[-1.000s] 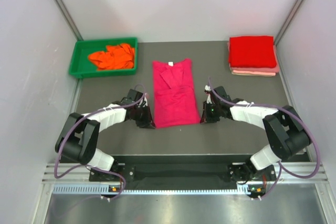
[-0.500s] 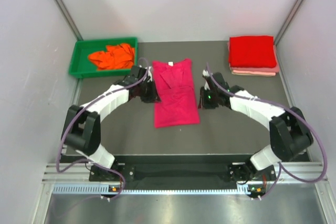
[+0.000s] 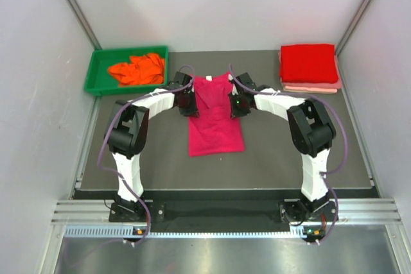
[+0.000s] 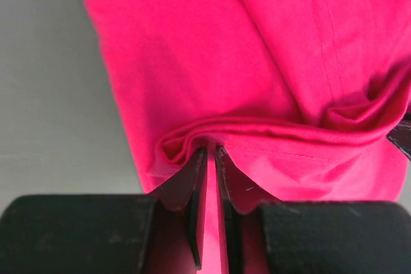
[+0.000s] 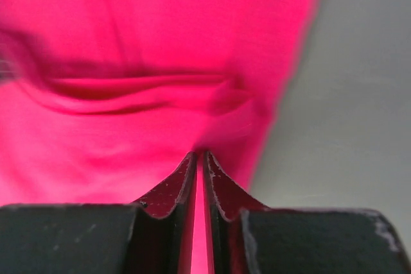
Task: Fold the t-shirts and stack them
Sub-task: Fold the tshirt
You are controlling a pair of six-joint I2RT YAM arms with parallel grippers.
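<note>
**Overhead view, left to right.** At the far left corner of the dark grey matte bench [image 3: 289,152] stands a rectangular green plastic tray [image 3: 95,76] with low walls. It holds a crumpled orange t-shirt [image 3: 136,70] of soft cloth, bunched in loose folds toward the tray's right half.

At mid-bench lies the magenta-pink t-shirt [image 3: 215,126], a plain soft cloth folded into a long narrow panel. Its collar end is at the far side and its hem end near, and the lower part lies flat and smooth. The left pincer [image 3: 188,102] sits at the panel's left edge and the right pincer [image 3: 236,102] at its right edge. Both are about midway along the panel, where the cloth narrows and puckers between them.

**Left wrist view.** The two dark fingers [image 4: 194,184] stand almost together, shut and empty against a rolled ridge of magenta-pink cloth, and a thin strip of it shows in the gap. A creased fold runs across the shirt just beyond the tips. Bare grey bench shows at the left.

**Right wrist view (blurred).** The fingers [image 5: 221,190] are likewise pressed nearly together on the shirt's edge, with cloth seen through the slit. A shallow wrinkle crosses the fabric ahead.

**Far right corner.** A neat square stack rests here: a folded bright red t-shirt [image 3: 308,62] on top of a folded pale pink t-shirt [image 3: 311,86]. Their edges are aligned, and the stack is well apart from both arms.
</note>
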